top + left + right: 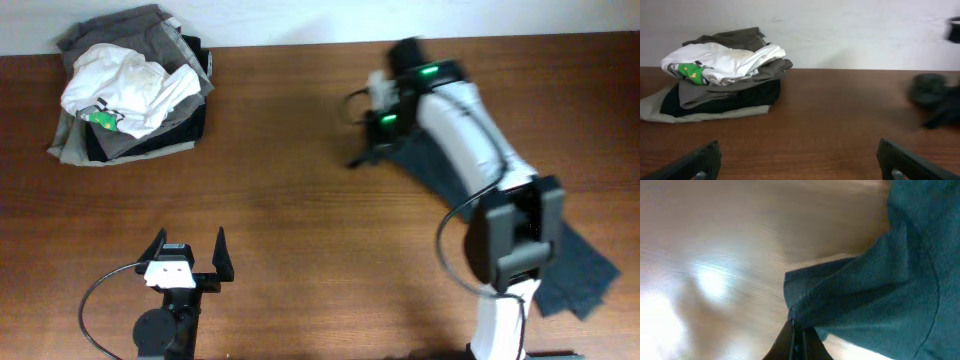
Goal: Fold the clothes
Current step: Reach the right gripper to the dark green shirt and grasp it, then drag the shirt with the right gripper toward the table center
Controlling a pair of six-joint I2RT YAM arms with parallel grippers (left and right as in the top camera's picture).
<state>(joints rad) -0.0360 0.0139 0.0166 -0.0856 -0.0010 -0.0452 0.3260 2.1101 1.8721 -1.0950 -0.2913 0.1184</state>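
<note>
As the overhead view showed, the left end effector [190, 252] stood released, spread wide and empty, above the brown wooden counter [300, 215], well apart from the garment pile [130, 90]. The right end effector [362, 152], far right of that pile, clenched an edge of the dark T-shirt [580, 270]. From the left wrist, the pile's white garment [725, 60] bore a green mark [692, 72], before a white wall [865, 30]. From the right wrist, closed fingers [796, 341] pinched teal fabric.

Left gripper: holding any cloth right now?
No, the left gripper stands wide open over bare table, and the garment pile lies beyond it, untouched.
</note>
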